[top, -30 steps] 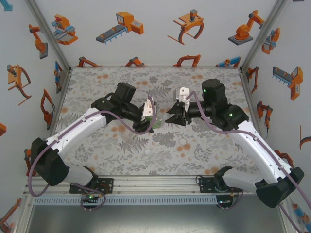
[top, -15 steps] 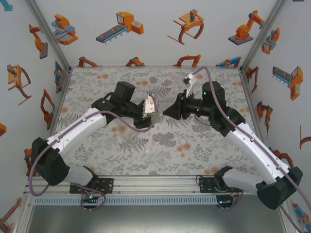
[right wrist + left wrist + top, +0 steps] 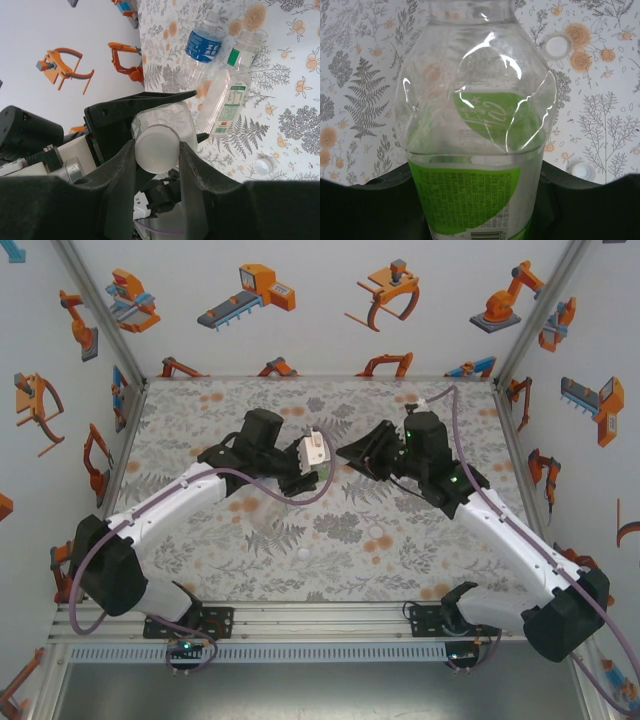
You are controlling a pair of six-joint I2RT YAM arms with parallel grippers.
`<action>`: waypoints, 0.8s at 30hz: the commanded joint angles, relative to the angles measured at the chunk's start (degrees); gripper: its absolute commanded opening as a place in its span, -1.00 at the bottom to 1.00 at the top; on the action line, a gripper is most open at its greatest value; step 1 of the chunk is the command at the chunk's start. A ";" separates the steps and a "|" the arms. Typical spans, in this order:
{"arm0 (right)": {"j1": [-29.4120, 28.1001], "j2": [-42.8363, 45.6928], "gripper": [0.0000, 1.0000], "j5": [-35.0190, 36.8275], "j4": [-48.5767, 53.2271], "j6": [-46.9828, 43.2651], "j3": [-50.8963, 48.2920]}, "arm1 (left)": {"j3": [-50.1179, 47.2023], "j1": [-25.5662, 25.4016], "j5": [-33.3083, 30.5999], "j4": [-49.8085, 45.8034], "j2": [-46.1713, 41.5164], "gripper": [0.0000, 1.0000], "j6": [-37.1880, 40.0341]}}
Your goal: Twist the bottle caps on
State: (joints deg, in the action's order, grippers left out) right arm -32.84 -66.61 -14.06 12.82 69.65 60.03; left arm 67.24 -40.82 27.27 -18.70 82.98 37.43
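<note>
My left gripper is shut on a clear bottle with a green label, held off the table with its neck pointing away from the wrist. My right gripper is shut on a white cap that sits against the mouth of that bottle. In the top view the left gripper and the right gripper meet nose to nose over the middle of the table. A blue-labelled bottle and a slim clear bottle lie side by side on the table. Two loose white caps rest on the table.
The flowered table top is walled in by white panels with orange robot pictures. The loose caps lie in the near half of the table, in front of both grippers.
The right wrist has turned about the cap, its camera mount swinging up and to the right. Both grippers have drifted a little toward the far side, still joined at the bottle.
</note>
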 commanded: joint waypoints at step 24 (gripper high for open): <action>-0.65 -6.69 -0.05 -1.15 2.91 -6.55 5.27 | 5.38 -2.26 2.26 5.99 3.20 -1.00 -10.19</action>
State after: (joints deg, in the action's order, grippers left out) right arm -32.73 -71.90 -13.85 14.66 64.42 63.81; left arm 69.87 -41.50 26.15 -16.84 86.67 28.75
